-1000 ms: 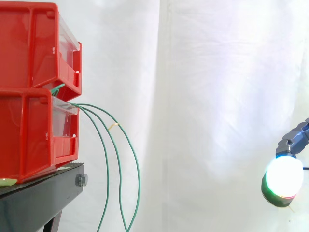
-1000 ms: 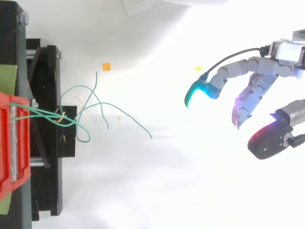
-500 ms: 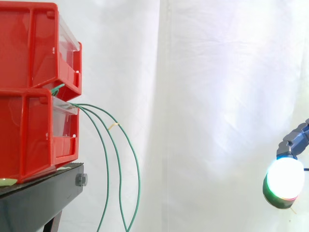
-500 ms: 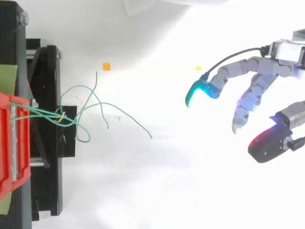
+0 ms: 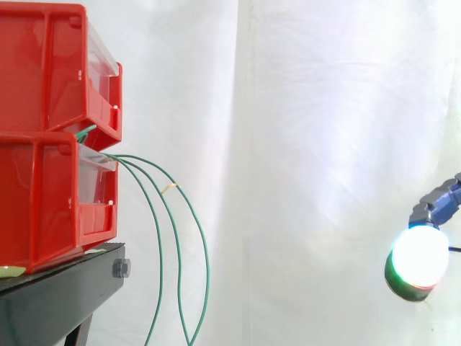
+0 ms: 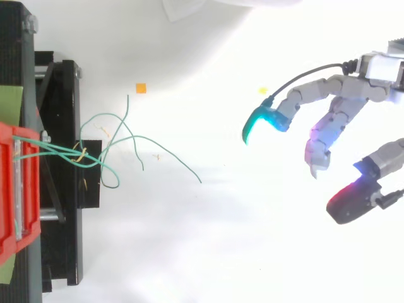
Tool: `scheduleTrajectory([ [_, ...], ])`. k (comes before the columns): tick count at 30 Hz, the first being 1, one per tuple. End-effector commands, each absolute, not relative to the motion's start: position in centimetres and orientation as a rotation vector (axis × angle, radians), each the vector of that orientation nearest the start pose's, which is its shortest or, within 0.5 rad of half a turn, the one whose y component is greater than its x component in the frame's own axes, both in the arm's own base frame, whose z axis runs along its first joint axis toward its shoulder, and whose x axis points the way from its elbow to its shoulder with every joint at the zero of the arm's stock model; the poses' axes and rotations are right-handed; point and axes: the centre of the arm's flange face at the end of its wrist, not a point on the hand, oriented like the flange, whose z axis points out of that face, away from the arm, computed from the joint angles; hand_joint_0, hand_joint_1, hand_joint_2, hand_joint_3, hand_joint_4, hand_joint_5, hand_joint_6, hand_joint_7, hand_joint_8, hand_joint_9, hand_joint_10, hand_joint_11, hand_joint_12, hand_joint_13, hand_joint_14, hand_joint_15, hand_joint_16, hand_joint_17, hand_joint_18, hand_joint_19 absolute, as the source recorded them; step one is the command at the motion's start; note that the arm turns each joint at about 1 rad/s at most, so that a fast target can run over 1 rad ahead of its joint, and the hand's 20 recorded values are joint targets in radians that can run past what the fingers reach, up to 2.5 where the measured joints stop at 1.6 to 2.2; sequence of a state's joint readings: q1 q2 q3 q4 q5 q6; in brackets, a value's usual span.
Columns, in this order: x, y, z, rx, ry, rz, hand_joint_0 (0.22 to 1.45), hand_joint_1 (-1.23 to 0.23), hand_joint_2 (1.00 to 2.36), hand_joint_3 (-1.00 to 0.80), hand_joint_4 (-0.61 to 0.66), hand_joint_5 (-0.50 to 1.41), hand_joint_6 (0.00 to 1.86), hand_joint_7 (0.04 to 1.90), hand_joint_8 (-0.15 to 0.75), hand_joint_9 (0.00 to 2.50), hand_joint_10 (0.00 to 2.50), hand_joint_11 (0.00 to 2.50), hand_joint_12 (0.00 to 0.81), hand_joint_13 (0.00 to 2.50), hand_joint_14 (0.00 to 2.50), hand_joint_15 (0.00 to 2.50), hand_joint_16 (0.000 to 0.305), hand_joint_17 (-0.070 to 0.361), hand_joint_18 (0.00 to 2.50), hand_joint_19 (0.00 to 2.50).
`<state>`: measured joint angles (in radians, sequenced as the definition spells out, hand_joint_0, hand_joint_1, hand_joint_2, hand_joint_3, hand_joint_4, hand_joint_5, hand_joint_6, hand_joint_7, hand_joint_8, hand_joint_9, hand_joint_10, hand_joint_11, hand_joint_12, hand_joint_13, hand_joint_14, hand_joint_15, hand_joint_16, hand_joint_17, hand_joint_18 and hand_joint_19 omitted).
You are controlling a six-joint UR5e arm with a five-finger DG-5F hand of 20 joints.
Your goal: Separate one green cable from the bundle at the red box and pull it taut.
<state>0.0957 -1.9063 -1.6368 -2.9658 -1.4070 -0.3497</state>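
Robot hand (image 6: pixel 344 107) released, fingers relaxed, well apart from green cables (image 5: pixel 207 252) at red box (image 5: pixel 43 194); approach outermost loop, pinch single strand clear of others

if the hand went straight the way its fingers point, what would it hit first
Probably the green cables; the hand's way up to them looks free, though depth is unclear.

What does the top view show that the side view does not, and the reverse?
Top view: the loose ends of the green cables fanned out, an orange square, and the hand with fingers spread. Side view: two red bins stacked on a black stand, cables drooping in arcs. Both: cables leaving the bins, the hand open and well apart from them.
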Motion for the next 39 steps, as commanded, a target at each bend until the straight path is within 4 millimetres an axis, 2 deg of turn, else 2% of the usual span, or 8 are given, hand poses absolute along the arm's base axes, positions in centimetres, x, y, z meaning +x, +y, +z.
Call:
scheduleTrajectory([
  [1, 58.61, -9.43, 29.12, 1.096, 1.508, 0.785, 0.62, -0.62, 1.00, -0.50, 0.19, -0.12, 0.50, 0.59, 0.236, 1.25, 0.02, 0.65, 0.316, 1.06, 0.02, 0.65, 0.047, 0.105, 0.86, 0.65],
  [4, 58.61, -9.43, 29.12, 1.096, 1.508, 0.785, 0.63, -0.62, 1.00, -0.50, 0.24, -0.11, 0.50, 0.59, 0.264, 1.28, 0.02, 0.59, 0.375, 1.14, 0.02, 0.56, 0.055, 0.124, 0.96, 0.57],
  [6, 58.60, -9.42, 29.11, 1.096, 1.511, 0.786, 0.64, -0.61, 1.00, -0.50, 0.22, -0.12, 0.50, 0.61, 0.350, 1.38, 0.01, 0.32, 0.437, 1.30, 0.01, 0.34, 0.059, 0.132, 1.07, 0.48],
  [8, 58.60, -9.42, 29.11, 1.096, 1.511, 0.786, 0.66, -0.61, 1.00, -0.50, 0.23, -0.12, 0.50, 0.61, 0.356, 1.52, 0.01, 0.25, 0.419, 1.43, 0.01, 0.29, 0.057, 0.129, 1.12, 0.44],
  [12, 58.61, -9.43, 29.12, 1.096, 1.508, 0.785, 0.67, -0.59, 1.00, -0.50, 0.26, -0.13, 0.50, 0.65, 0.398, 1.51, 0.00, 0.05, 0.444, 1.58, 0.01, 0.24, 0.054, 0.122, 1.18, 0.42],
  [14, 58.63, -9.34, 29.12, 1.095, 1.509, 0.786, 0.67, -0.59, 1.00, -0.50, 0.27, -0.13, 0.50, 0.67, 0.399, 1.52, 0.00, 0.06, 0.435, 1.67, 0.01, 0.28, 0.053, 0.120, 1.19, 0.43],
  [28, 58.61, -9.43, 29.12, 1.096, 1.508, 0.785, 0.68, -0.59, 1.00, -0.50, 0.31, -0.13, 0.50, 0.66, 0.422, 1.57, 0.00, 0.01, 0.439, 1.75, 0.01, 0.34, 0.051, 0.115, 1.20, 0.50],
  [39, 58.61, -9.43, 29.12, 1.096, 1.508, 0.785, 0.69, -0.59, 1.00, -0.50, 0.33, -0.13, 0.50, 0.68, 0.385, 1.59, 0.00, 0.04, 0.416, 1.75, 0.02, 0.41, 0.048, 0.109, 1.13, 0.55],
])
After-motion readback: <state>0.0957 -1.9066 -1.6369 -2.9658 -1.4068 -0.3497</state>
